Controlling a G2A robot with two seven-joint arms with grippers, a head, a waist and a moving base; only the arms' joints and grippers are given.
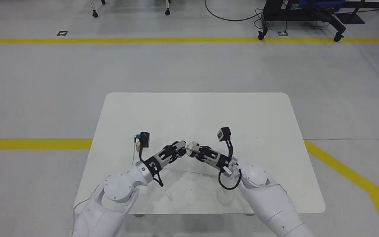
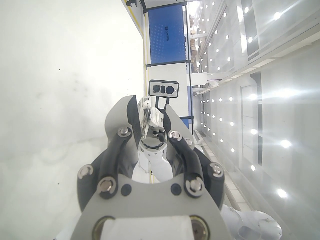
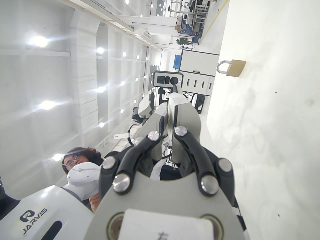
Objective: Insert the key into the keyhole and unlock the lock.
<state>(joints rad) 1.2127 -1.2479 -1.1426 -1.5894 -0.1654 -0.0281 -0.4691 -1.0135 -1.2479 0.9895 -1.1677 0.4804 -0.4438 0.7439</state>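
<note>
Seemingly parted, the left gripper (image 2: 150, 109) brackets a shiny key (image 2: 143, 118) — the right gripper (image 3: 172, 103), pinched together, meets it; the lock (image 3: 231, 68) lies on the table to the left.

From high overhead the top camera looks down on the counter (image 1: 237, 112), while each wrist camera sits close behind the left pincer (image 2: 150, 111) or right pincer (image 3: 172, 103), facing the other's tip, the spot all views share.
</note>
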